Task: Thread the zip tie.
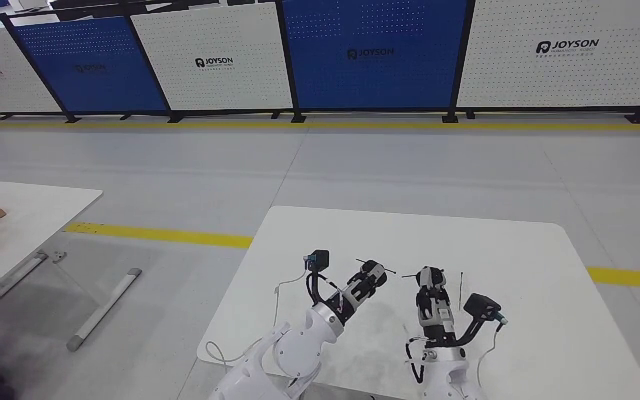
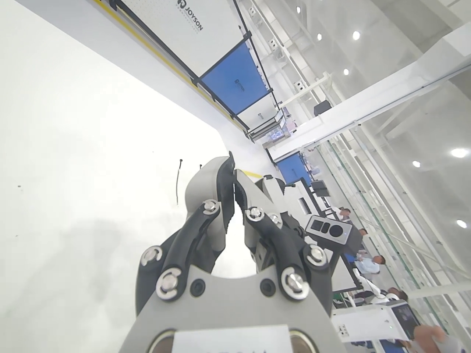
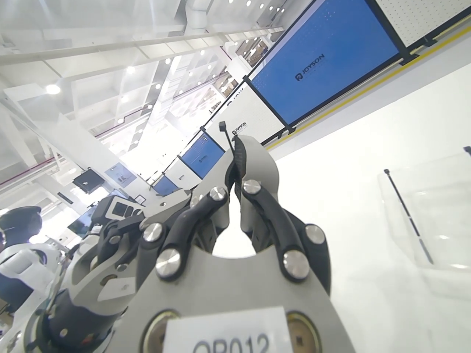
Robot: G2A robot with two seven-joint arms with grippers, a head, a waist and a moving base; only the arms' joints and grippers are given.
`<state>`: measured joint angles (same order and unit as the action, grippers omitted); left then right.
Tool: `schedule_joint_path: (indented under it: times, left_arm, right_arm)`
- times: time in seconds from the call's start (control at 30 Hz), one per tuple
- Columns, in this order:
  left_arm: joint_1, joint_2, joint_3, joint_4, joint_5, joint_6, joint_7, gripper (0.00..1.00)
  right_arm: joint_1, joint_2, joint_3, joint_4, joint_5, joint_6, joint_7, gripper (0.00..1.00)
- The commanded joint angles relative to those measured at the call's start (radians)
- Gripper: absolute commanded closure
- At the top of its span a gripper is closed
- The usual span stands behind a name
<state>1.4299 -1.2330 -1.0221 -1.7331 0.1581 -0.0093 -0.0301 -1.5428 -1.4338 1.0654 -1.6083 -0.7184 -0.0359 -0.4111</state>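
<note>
The zip tie [image 3: 226,134] is pinched between the right fingers [image 3: 259,165], closed tight on it, and its head sticks out past the tips. The left fingers [image 2: 204,189] are pressed together; if they hold something, I cannot tell. A second zip tie [image 3: 406,211] lies on the white tabletop [image 1: 500,240], at 3 o'clock from the right fingers. Blue and white panels [image 1: 375,50] stand at 12 o'clock.

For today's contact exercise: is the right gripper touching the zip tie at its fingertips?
Touching. The right wrist view shows the zip tie pinched between the shut fingers of the right gripper, head poking past the tips.
</note>
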Motion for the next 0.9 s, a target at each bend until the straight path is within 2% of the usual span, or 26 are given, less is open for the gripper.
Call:
schedule_joint_path:
  times: [0.0,0.87]
  left_arm:
    - [0.0,0.0,0.0,0.0,0.0,0.0,0.0,1.0]
    - [0.0,0.0,0.0,0.0,0.0,0.0,0.0,1.0]
  right_arm:
    - [0.001,0.0,0.002,-0.003,0.0,-0.001,0.004,1.0]
    - [0.026,-0.009,-0.003,0.0,-0.032,0.003,0.036,1.0]
